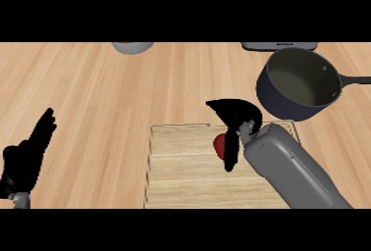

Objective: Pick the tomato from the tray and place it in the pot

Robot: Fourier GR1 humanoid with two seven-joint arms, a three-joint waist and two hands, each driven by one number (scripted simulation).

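Observation:
The red tomato [219,147] lies on the light wooden tray [181,169] in the lower middle of the head view. My right hand [235,113] hangs just over it. Its fingers arch to the left above the tomato with a gap between, and one black digit runs down along the tomato's right side, hiding part of it. The dark grey pot [301,81] stands behind and to the right of the tray, hollow and upright, its handle [357,79] pointing right. My left hand [29,157] rests open at the lower left edge, fingers up.
A grey rounded vessel [132,46] is cut off by the far edge at upper left. A dark flat object [279,46] lies at the far edge behind the pot. Bare wooden counter [94,98] stretches between my left hand and the tray.

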